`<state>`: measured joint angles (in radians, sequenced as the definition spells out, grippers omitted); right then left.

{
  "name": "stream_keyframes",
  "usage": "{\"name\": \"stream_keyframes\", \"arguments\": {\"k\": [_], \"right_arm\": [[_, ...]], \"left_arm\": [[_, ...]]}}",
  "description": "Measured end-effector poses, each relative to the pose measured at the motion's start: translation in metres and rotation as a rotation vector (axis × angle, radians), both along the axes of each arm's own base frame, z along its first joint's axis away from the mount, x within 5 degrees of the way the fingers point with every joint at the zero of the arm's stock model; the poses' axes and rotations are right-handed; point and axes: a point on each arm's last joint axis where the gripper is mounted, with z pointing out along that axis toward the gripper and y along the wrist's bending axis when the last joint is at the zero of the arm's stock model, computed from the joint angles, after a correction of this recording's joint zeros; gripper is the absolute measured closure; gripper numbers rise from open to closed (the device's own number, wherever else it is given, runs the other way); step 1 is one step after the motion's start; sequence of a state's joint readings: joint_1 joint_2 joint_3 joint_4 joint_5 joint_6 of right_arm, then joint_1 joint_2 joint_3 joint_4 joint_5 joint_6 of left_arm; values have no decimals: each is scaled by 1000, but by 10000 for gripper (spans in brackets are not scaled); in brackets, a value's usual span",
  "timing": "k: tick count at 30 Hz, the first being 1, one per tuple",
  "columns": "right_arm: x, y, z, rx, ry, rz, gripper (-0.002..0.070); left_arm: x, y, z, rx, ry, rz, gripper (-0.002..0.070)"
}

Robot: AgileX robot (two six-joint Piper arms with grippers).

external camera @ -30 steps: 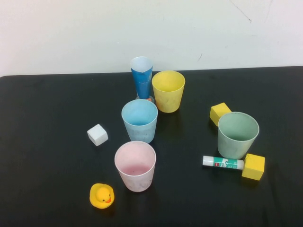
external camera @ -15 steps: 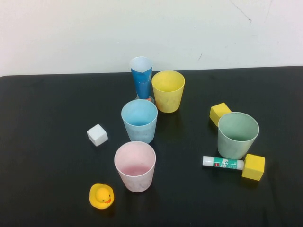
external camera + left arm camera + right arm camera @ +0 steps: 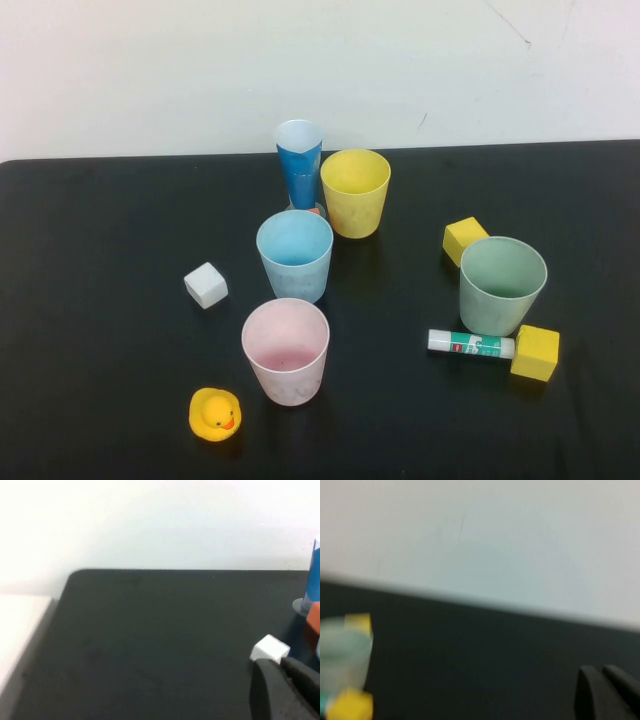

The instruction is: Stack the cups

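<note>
Black tabletop (image 3: pixel 100 250) under a white wall, all five cups upright and separate, nothing stacked yet; light blue cup (image 3: pixel 294 255) at frame centre, pale pink cup (image 3: pixel 286 350) just below it, yellow cup (image 3: pixel 355 192) above and right of centre, pale green cup (image 3: pixel 502 284) at right; tall dark-blue cup (image 3: pixel 299 164) stands just beside the yellow one, nearly touching, upper centre; neither arm shows in the high view; left gripper (image 3: pixel 285 687) only seen in its wrist view, dark fingers clenched together, empty, high over the table near the white cube (image 3: pixel 270 649); right gripper (image 3: pixel 605 690) likewise pinched closed and empty, green cup (image 3: pixel 342 652) blurred at the left edge of its view; risks as I judge them: clutter; glue stick (image 3: pixel 471 344) and yellow block (image 3: pixel 535 352) sit right against the green cup's base, second yellow block (image 3: pixel 465 239) just behind it, so a reach there could knock them or tip the cup; grabbing the yellow cup may bump the dark-blue one over; rubber duck (image 3: pixel 215 414) near the pink cup could get swept; light tapered cups likely slide or topple if a finger catches the rim.
</note>
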<state>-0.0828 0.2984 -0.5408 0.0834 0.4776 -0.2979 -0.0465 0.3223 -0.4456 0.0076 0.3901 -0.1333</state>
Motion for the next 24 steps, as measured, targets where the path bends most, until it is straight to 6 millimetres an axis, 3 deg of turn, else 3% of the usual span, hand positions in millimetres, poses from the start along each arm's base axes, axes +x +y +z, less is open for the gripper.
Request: {"name": "stream_keyframes", "arguments": {"k": [5,9,17,21,24], "right_arm": [[20,-1,-25,-94,289,55,679],[27,-1,-46,-146,441,99,679],[29,1,-73,-120,529,123,678],[29,3,-76,-112,523,145,679],[30,3,-75,-106,507,145,679]], "left_arm": [[21,-5,-2,-113,75,-10,677],[39,-13,12,-128,213,-86,677],[81,-47,44,-110,393,-493,666],[104,-56,42,-59,440,-634,591],[122,-62,31,-40,512,-683,472]]}}
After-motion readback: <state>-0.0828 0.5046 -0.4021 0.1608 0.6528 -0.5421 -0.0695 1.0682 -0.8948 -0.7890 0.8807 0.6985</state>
